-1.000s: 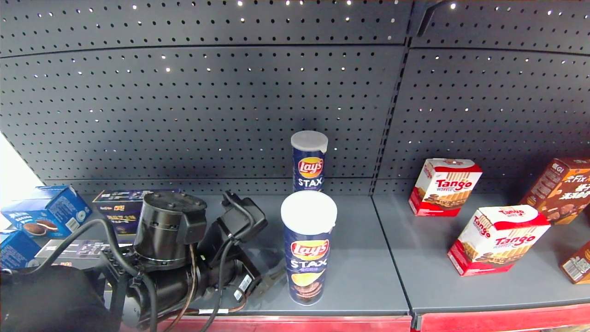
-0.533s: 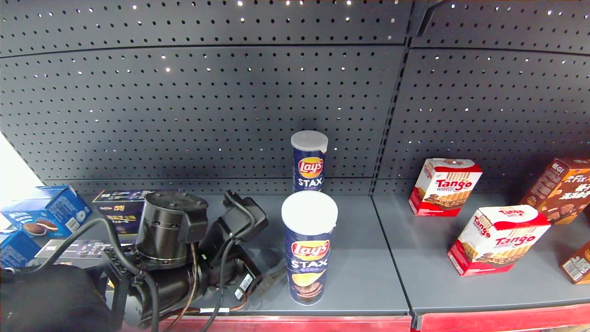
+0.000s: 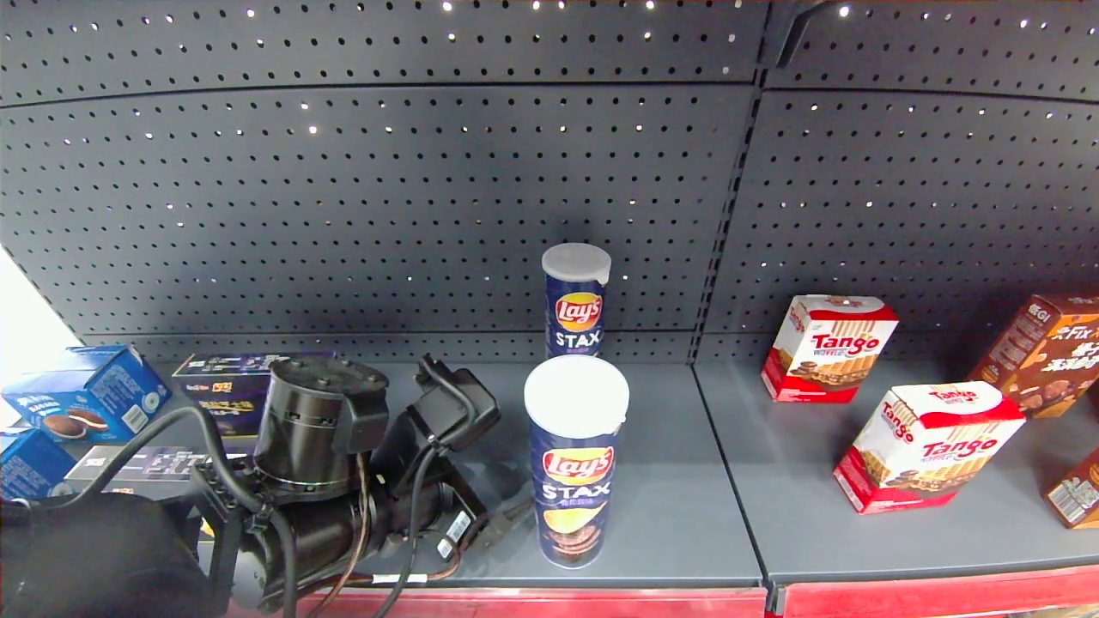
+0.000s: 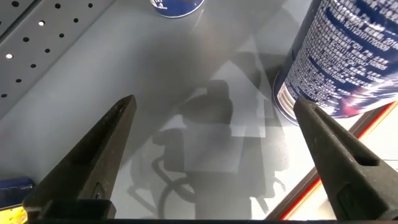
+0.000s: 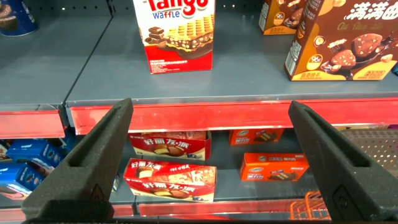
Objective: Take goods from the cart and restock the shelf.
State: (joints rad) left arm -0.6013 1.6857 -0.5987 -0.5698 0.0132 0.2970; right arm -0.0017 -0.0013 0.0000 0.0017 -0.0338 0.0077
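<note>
Step in hand: the front chip can appears already set down, so the left arm's job is judged to be pulling clear.
Task's thing: the front chip can stands upright on the shelf, close to the red front rail, in line with the back chip can by the pegboard wall.
Left gripper: jaws apart and empty, low over bare shelf floor.
Key relation: the front chip can lies just to the right of the left gripper's jaws, outside the gap and near one finger; whether it touches cannot be told. Its long axis is vertical.
Nearer arm: the left by far.
Right gripper: jaws apart and empty, out in front of the rail and facing the bay with the wafer box.
Open room: bare shelf lies between the two cans and right of the front can, up to the near wafer box.
Crowded side: the blue biscuit boxes and a dark box sit on the left, beyond the arm.
Next move calls for: a straight retreat over the rail, with no drift to the right.
Risk: a sideways brush could tip the tall can off the near edge.
</note>
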